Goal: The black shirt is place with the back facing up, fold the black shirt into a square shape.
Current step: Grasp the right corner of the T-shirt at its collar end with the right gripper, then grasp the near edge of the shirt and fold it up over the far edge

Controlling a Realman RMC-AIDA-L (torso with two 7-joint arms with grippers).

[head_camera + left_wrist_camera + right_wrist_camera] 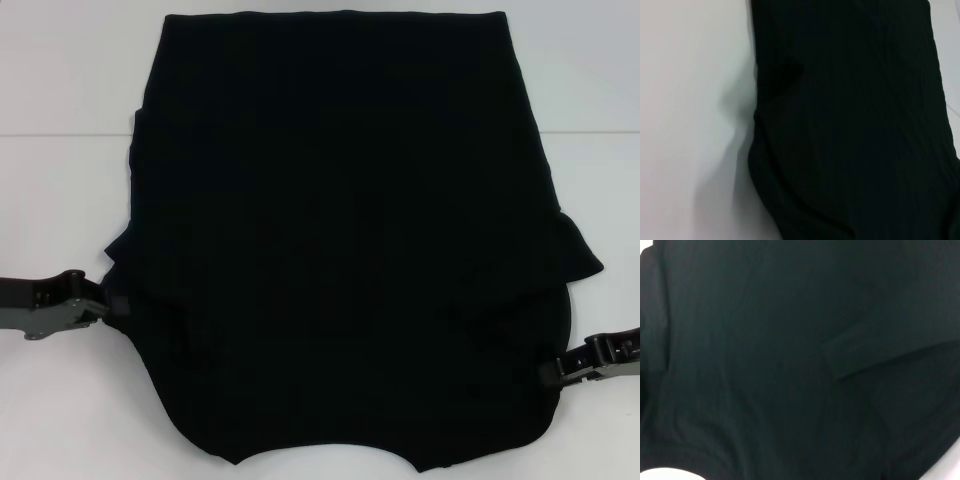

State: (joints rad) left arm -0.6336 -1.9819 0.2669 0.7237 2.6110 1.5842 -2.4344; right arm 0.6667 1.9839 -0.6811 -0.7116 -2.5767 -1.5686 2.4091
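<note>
Folding the black shirt (350, 230) well from here calls for both arms to lift and carry their side edges at one even pace, so that the fold line runs straight across the cloth. The shirt lies flat on the white tabletop (60, 80), its curved neckline at the near edge and its straight hem at the far edge. The left gripper (112, 305) is at the shirt's left edge and the right gripper (552, 374) at its right edge, each beside a tucked-in sleeve; I cannot tell whether either pair of jaws is apart or clamped on cloth. Bare tabletop lies open beside both side edges of the shirt and beyond its hem, leaving room for the arms to swing.
</note>
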